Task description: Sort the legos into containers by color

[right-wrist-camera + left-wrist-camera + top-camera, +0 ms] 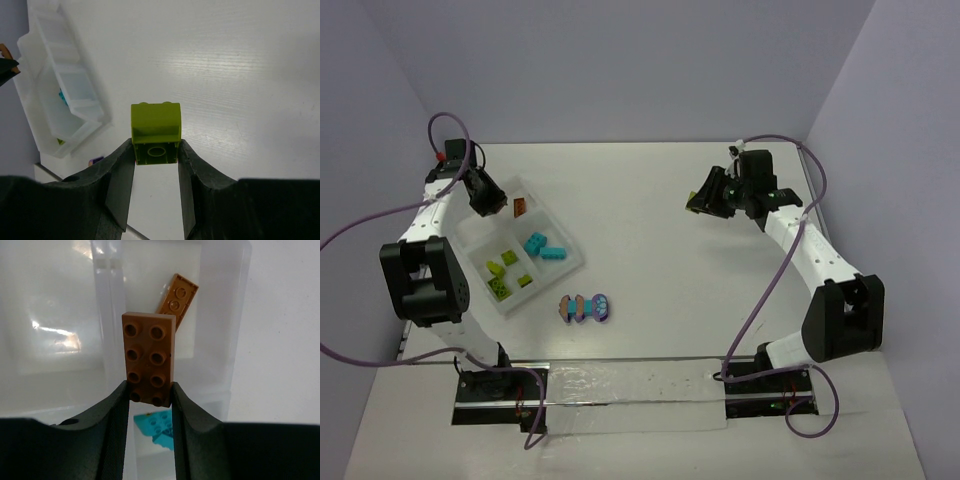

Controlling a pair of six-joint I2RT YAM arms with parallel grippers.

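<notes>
Partly hidden: other brown lego, behind brown lego [149,357] in L gripper [150,392].

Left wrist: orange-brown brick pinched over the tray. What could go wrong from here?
1. The left gripper holds the orange-brown brick only by one end; it could pivot and land on the white plastic tray's divider rather than beside the thin orange-brown plate.
2. The right gripper holds a lime green brick far from the tray; both arms converging there could collide.
</notes>
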